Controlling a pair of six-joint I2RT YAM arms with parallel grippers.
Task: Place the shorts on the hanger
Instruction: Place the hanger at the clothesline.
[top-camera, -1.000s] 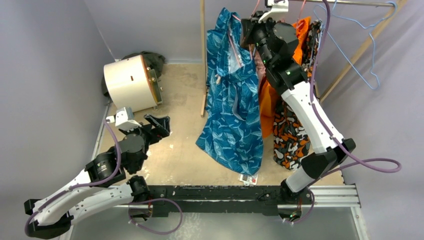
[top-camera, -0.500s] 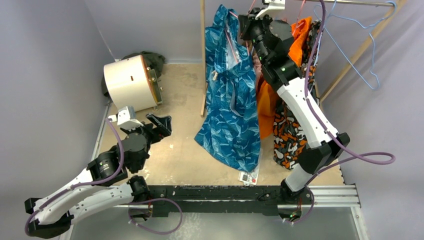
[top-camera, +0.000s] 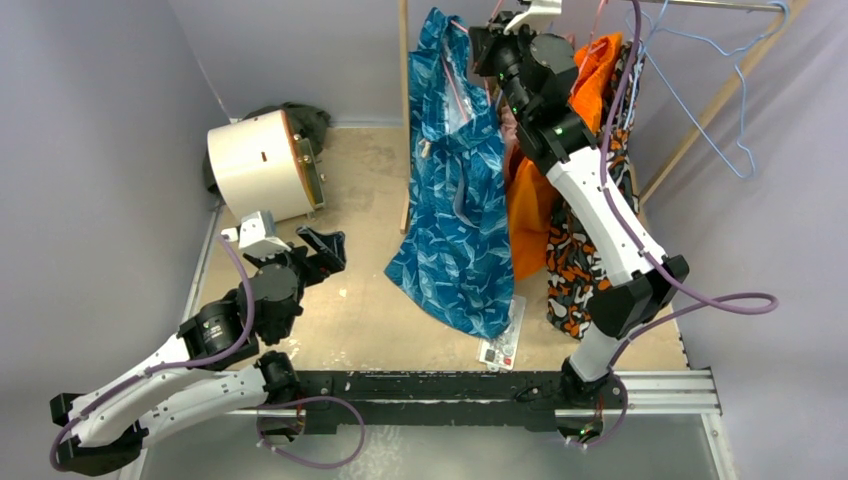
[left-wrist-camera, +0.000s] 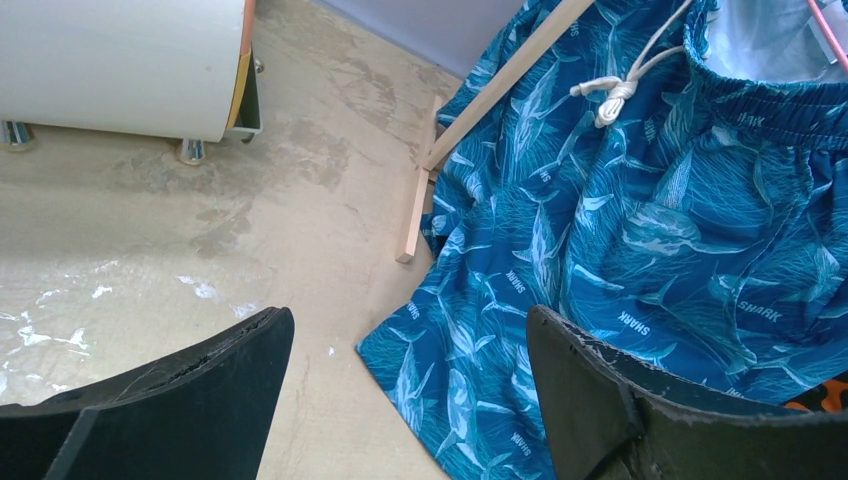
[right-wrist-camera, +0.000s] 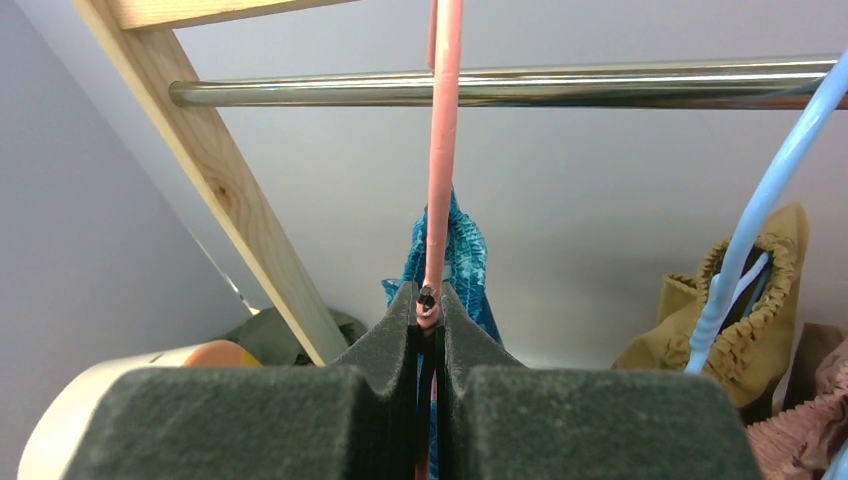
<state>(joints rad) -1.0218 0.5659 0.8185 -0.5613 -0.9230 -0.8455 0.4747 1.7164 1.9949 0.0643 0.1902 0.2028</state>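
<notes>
The shorts (top-camera: 455, 210), shiny blue with a shark print, hang full length from the pink hanger (right-wrist-camera: 440, 180), their hem near the floor. My right gripper (top-camera: 483, 45) is raised to the rail and shut on the hanger's wire; in the right wrist view its pads (right-wrist-camera: 428, 298) pinch the wire, which rises past the metal rail (right-wrist-camera: 500, 88). My left gripper (top-camera: 325, 245) is low on the left and open, with nothing between its fingers. In the left wrist view it (left-wrist-camera: 408, 320) faces the shorts (left-wrist-camera: 640, 220) and their white drawstring bow (left-wrist-camera: 610, 90).
A wooden post (top-camera: 405, 110) stands just left of the shorts. Orange shorts (top-camera: 530, 210) and a black-and-orange garment (top-camera: 575, 270) hang behind my right arm. Light blue hangers (top-camera: 700, 110) hang at the right, a white drum (top-camera: 255, 165) lies at the back left, and a card (top-camera: 500, 345) lies under the hem.
My right gripper has moved a little to the left with the hanger, and the shorts have swung left with it. The left arm has barely shifted.
</notes>
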